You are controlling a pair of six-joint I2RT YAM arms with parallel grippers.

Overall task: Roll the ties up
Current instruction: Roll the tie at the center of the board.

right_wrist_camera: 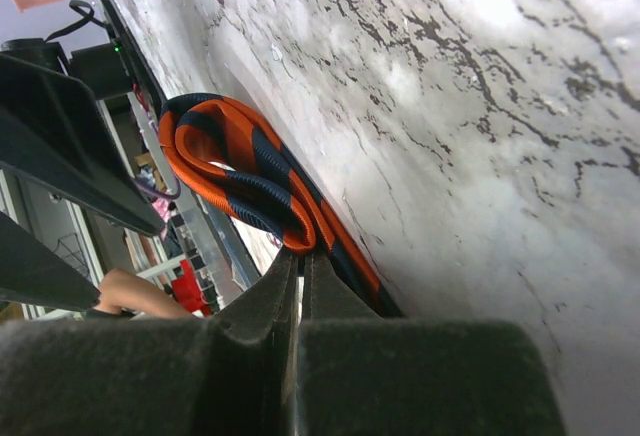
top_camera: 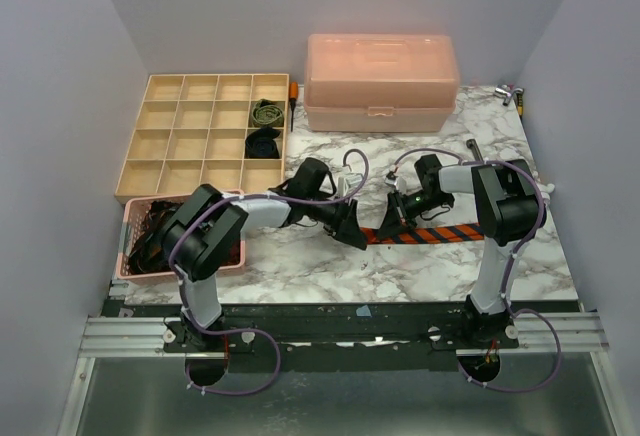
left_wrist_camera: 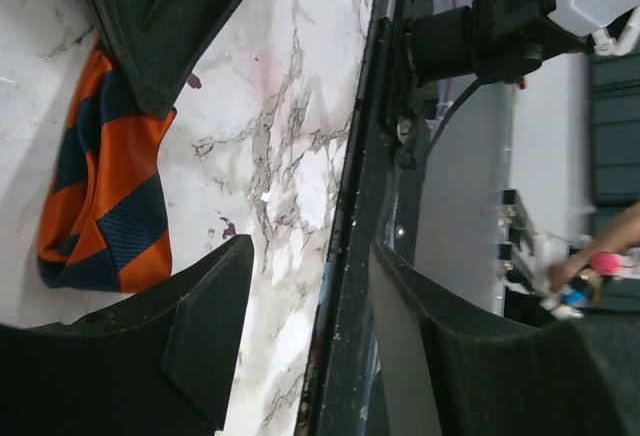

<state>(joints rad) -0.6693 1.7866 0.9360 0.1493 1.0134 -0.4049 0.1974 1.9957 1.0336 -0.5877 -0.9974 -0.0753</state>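
**A:** Where is the orange-and-navy striped fabric necktie found, and how is it held?

**B:** It is laid flat on the white marble-patterned table, from the centre out toward 3 o'clock. Its coiled end, at the centre, is seen pinched in the right gripper, whose jaws are closed tight on a fold of the fabric. The left gripper is set at the same end from the 9 o'clock side. Its jaws are parted about halfway and nothing is gripped.

**A:** Why is it arranged so?

**B:** It is judged that the coil is pinned by one arm so that it can be turned or re-gripped by the other. The free length is left straight for rolling.

**A:** What is given by one view alone?

**B:** The hollow inside the coil is shown only by the right wrist view, and the gap between the left jaws only by the left wrist view. Only from above are seen with their contents:

- the tan compartmented organiser tray at 10 o'clock, with an olive-green rolled tie and a dark rolled tie stored in it
- the pink slotted plastic basket at 8 o'clock, where dark ties are heaped
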